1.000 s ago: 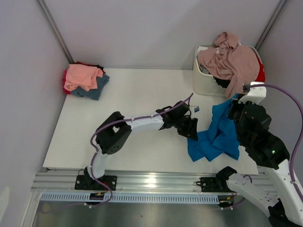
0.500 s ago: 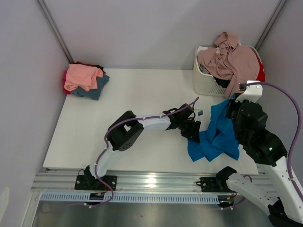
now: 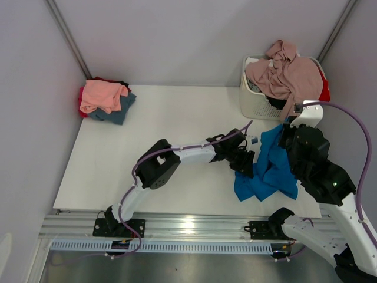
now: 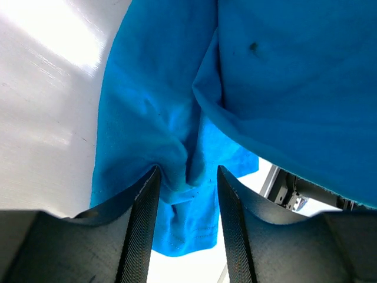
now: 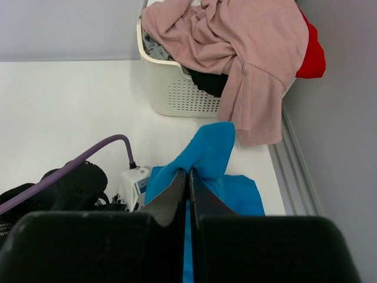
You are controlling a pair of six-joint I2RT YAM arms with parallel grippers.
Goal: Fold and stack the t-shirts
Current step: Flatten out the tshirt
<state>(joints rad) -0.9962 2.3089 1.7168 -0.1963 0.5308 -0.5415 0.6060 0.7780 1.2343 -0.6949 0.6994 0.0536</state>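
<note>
The bright blue t-shirt (image 3: 268, 174) lies crumpled at about 4 o'clock on the white table (image 3: 177, 118), with one part drawn up into a peak toward 1 o'clock. The right gripper (image 5: 189, 175) has its jaws pressed together on that peak and holds it off the surface. At the shirt's 9 o'clock edge, the left gripper (image 4: 187, 177) has its jaws about half spread astride a ridge of the cloth. The cloth lies between the fingers but looks not yet pinched.

I judge the step in hand to be taking a second hold so the shirt can be opened flat; no fold has begun. The next move calls for the left jaws to close on one layer at a hem or shoulder, not the whole bunch, and then for the arms to draw apart.

A salmon pink shirt (image 3: 105, 94) tops the stack at 10 o'clock. The white basket (image 3: 253, 105) at 1 o'clock holds more shirts, with a mauve-pink shirt (image 3: 291, 73) draped over it.
</note>
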